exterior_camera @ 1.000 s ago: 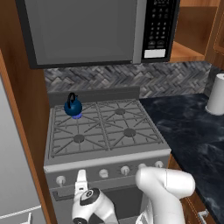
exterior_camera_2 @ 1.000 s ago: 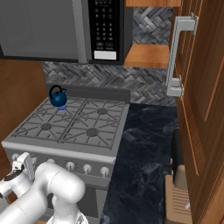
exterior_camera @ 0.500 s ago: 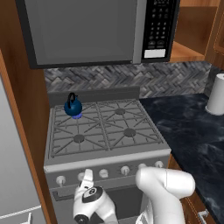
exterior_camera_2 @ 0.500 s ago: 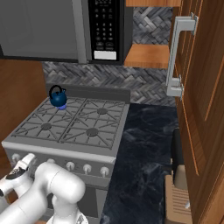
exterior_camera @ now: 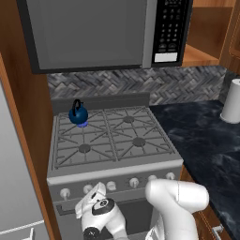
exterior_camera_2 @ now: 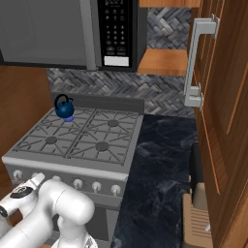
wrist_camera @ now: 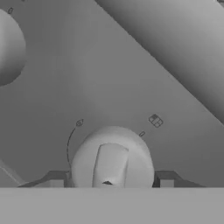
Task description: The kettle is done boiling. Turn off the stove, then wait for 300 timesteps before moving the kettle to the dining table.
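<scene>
Kettle point(exterior_camera: 78, 114) sits on far-left burner of stove point(exterior_camera: 112, 140), untouched. Gripper point(wrist_camera: 108, 184) close on pale front knob point(wrist_camera: 112, 158), fingers point(wrist_camera: 166, 183) clamped either side. Judged: knob turn under way; wait, kettle carry to dining table all left.

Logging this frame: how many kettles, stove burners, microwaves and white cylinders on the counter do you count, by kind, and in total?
kettle: 1
burners: 4
microwave: 1
white cylinder: 1
Total: 7
</scene>
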{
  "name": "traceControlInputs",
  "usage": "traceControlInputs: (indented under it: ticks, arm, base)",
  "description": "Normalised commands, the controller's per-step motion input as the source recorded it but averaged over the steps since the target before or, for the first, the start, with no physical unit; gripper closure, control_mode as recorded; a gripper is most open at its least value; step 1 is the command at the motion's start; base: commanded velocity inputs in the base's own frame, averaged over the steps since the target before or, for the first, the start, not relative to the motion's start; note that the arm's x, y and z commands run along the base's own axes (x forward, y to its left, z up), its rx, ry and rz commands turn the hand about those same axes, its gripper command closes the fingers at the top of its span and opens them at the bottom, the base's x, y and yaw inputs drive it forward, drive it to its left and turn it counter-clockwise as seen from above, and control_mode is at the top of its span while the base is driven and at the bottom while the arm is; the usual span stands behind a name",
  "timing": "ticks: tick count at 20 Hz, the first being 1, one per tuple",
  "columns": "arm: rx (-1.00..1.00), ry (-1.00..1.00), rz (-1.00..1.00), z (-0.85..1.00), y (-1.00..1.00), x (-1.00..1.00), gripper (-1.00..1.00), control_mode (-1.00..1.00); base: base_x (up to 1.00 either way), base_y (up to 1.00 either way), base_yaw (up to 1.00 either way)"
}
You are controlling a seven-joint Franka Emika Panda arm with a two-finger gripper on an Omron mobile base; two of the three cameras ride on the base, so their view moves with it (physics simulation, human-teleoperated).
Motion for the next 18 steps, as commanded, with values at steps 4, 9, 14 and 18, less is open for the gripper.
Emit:
traceControlInputs:
  ticks: [4, 9, 14, 18]
  arm:
    - [0.43, -0.06, -0.1, 0.0, 0.0, 0.0, 1.0, -1.0]
    - [0.42, -0.06, -0.11, 0.0, 0.0, 0.0, 1.0, -1.0]
    - [0.4, -0.05, -0.13, -0.08, 0.0, 0.0, 1.0, -1.0]
    - [0.41, -0.05, -0.16, -0.14, 0.0, 0.0, 1.0, -1.0]
  base:
    - [0.0, 0.0, 0.0]
    - [0.0, 0.0, 0.0]
    - [0.0, 0.0, 0.0]
    - [0.0, 0.0, 0.0]
